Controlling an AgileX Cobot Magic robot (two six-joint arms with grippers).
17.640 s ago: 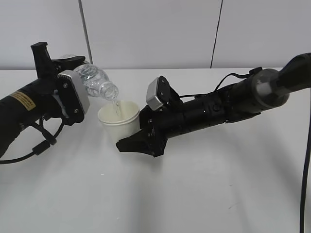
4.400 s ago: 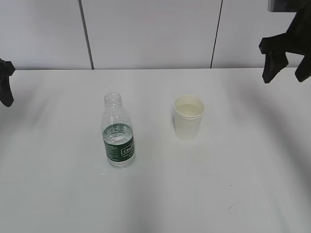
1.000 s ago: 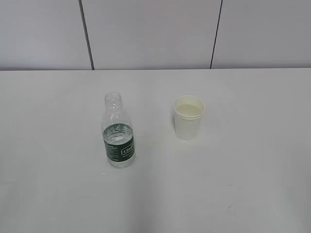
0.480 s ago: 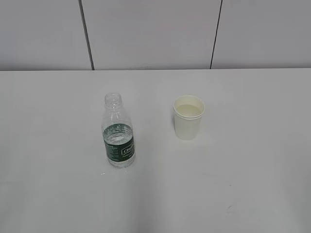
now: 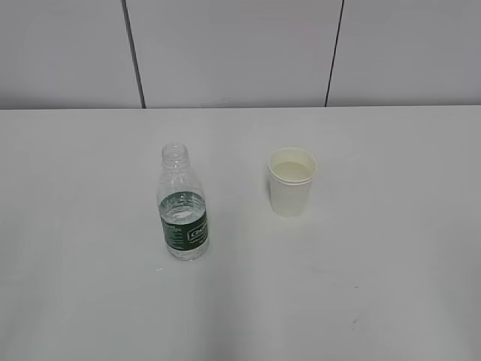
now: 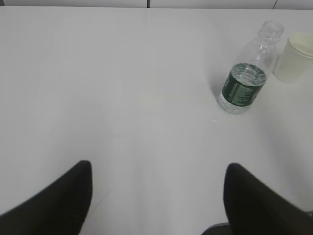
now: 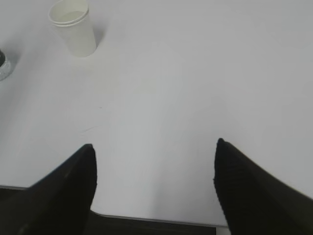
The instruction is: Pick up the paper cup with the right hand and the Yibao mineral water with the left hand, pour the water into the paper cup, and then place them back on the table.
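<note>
Bottle (image 7: 2, 63) cropped at frame edge

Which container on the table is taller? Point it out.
The Yibao mineral water: the clear bottle with the dark green label stands taller than the paper cup to its right.

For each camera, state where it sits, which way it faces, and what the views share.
Exterior: in front, slanting down at the table; bottle left, cup right; no arm.
Left wrist: above the left gripper, open; bottle, cup far right.
Right wrist: above the right gripper, open; cup far left.
All three show the cup.
</note>
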